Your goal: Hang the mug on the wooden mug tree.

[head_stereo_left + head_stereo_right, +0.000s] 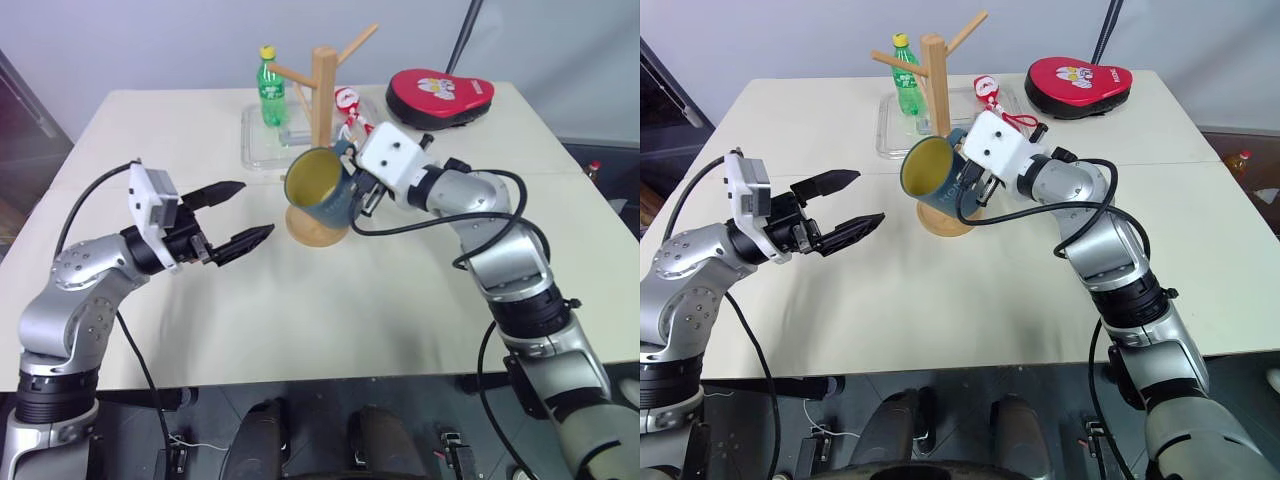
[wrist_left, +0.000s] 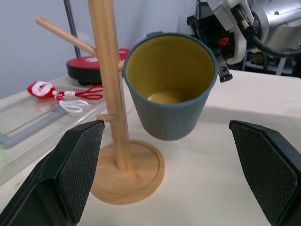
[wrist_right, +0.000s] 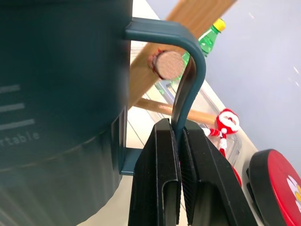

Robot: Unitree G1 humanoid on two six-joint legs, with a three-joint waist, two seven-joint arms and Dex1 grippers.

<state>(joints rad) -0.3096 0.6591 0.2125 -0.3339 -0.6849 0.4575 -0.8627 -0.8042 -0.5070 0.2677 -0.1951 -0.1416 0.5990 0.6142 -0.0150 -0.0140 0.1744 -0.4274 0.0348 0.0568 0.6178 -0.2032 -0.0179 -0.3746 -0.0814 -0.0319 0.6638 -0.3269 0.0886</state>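
Right end effector [image 3: 178, 141] pinches the mug [image 1: 322, 188] by its handle, held off the tabletop [image 1: 330, 300] right at the mug tree [image 1: 322, 100]. In the right wrist view a peg tip sits inside the handle loop, so it looks nearly hooked; lowering and release still left. Left end effector [image 1: 235, 214] spread, empty, nearby.

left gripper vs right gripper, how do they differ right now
The left gripper is open with nothing between its fingers; the right gripper is shut on the mug by its handle. The left gripper hangs apart from the wooden mug tree; the right gripper is close beside it. Both have two black fingers.
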